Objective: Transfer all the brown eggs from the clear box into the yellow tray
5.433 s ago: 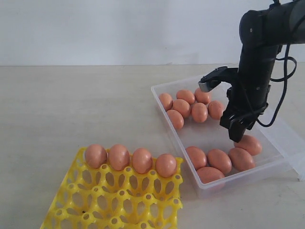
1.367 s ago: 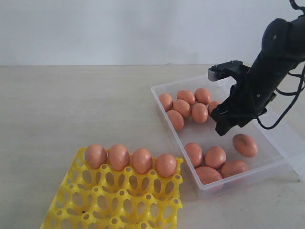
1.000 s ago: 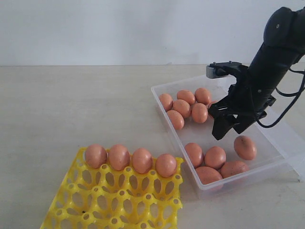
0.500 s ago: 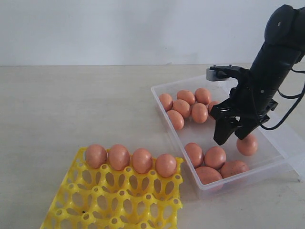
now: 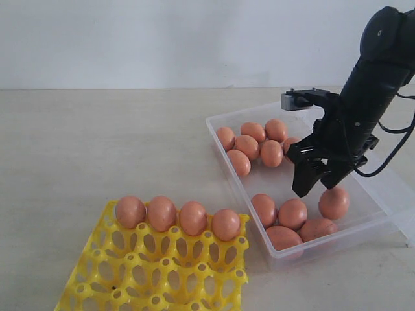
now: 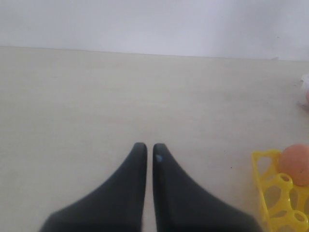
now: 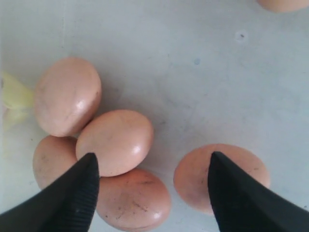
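Note:
The clear box (image 5: 280,181) stands on the right with several brown eggs in a far cluster (image 5: 254,144) and a near cluster (image 5: 292,217). My right gripper (image 5: 316,186) hangs open just above the near cluster, between it and a lone egg (image 5: 334,203). In the right wrist view its fingers (image 7: 79,193) straddle a brown egg (image 7: 133,200) and the edge of the lone egg (image 7: 200,176), touching neither. The yellow tray (image 5: 162,272) at the front left holds a back row of several eggs (image 5: 177,215). My left gripper (image 6: 149,146) is shut over bare table.
The box's hinged lid (image 5: 395,184) lies open along its far right side. The tray's corner (image 6: 270,193) with one egg (image 6: 295,163) shows in the left wrist view. Pale tabletop (image 5: 97,142) spreads between tray and box, with a white wall behind.
My right gripper has shifted slightly toward the near eggs, jaws now wider. The lone egg on the right has rolled a little. The tray's eggs have not moved.

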